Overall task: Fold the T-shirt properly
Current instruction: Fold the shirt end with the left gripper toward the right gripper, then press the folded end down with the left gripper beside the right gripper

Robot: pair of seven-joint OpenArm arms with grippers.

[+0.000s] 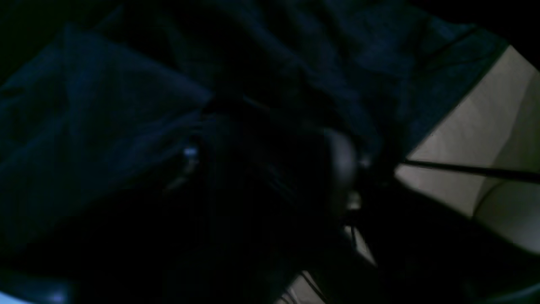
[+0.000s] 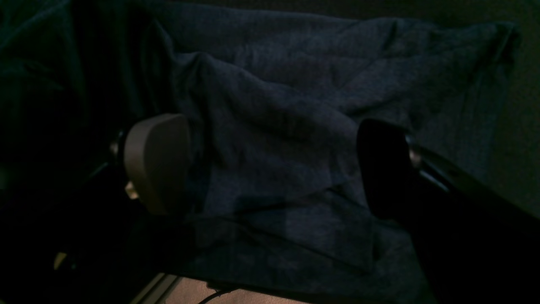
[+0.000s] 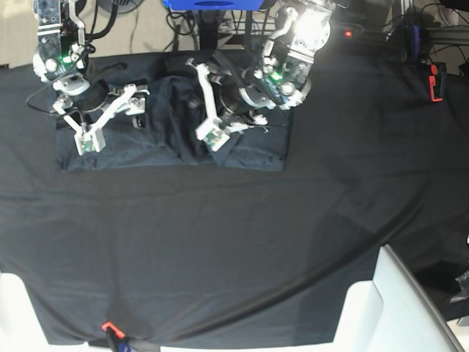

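Below, in left wrist view, black left gripper (image 1: 270,169), blurred, with fingertips parted above large, dark blue-grey, soft knit T-shirt (image 1: 126,88), creased beneath and to both sides; contact with cloth not discernible. In right wrist view, black right gripper (image 2: 274,164) with fingertips wide apart, above wrinkled layers of same garment. In base view, both grippers over T-shirt, on plain black tablecloth (image 3: 242,249).

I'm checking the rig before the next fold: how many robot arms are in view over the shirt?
2. In the base view, the left arm is over the shirt's right-hand part, the right arm over its left-hand part. Neither hides another that I can see.
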